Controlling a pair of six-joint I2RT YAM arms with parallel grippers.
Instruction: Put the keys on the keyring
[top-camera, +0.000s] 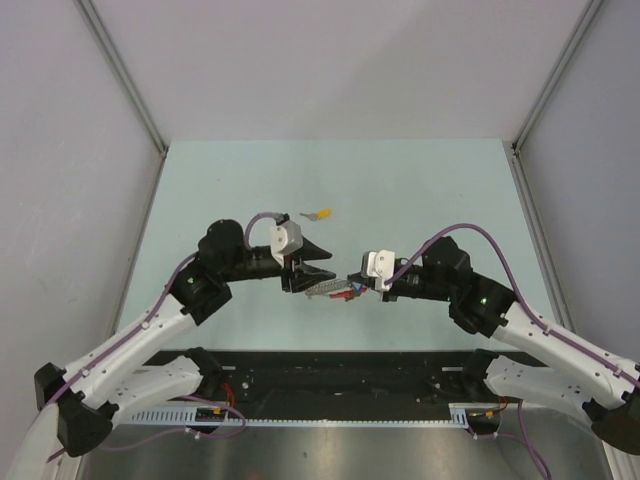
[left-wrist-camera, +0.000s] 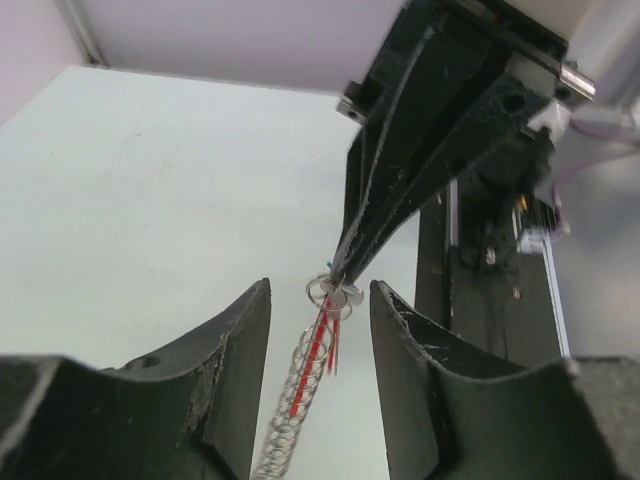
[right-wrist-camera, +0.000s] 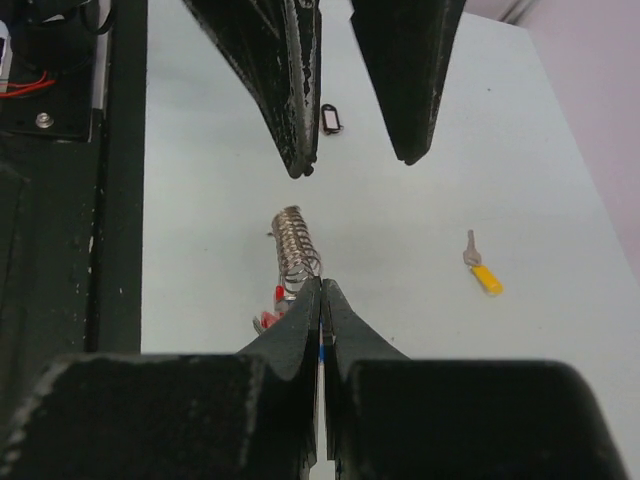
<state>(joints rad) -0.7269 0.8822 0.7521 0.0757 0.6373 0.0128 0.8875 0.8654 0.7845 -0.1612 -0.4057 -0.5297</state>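
My right gripper (top-camera: 352, 281) is shut; a sliver of a blue key (right-wrist-camera: 322, 345) shows between its closed fingers. The keyring (top-camera: 328, 288), a silvery coiled chain (right-wrist-camera: 296, 240) with a red tag (right-wrist-camera: 278, 295), starts at those fingertips and stretches toward my left gripper. My left gripper (top-camera: 310, 266) is open, with the chain (left-wrist-camera: 300, 385) hanging below its two fingers (left-wrist-camera: 240, 370) untouched. The right gripper's tips (left-wrist-camera: 340, 275) meet the chain's small end rings there. A yellow-capped key (top-camera: 320, 214) lies alone on the table, also seen in the right wrist view (right-wrist-camera: 482, 271).
A small black loop-shaped tag (right-wrist-camera: 331, 120) lies on the table beyond the left gripper's fingers (right-wrist-camera: 290, 80). The pale green table (top-camera: 420, 190) has grey walls on three sides. A black rail with wiring (top-camera: 330, 385) runs along the near edge.
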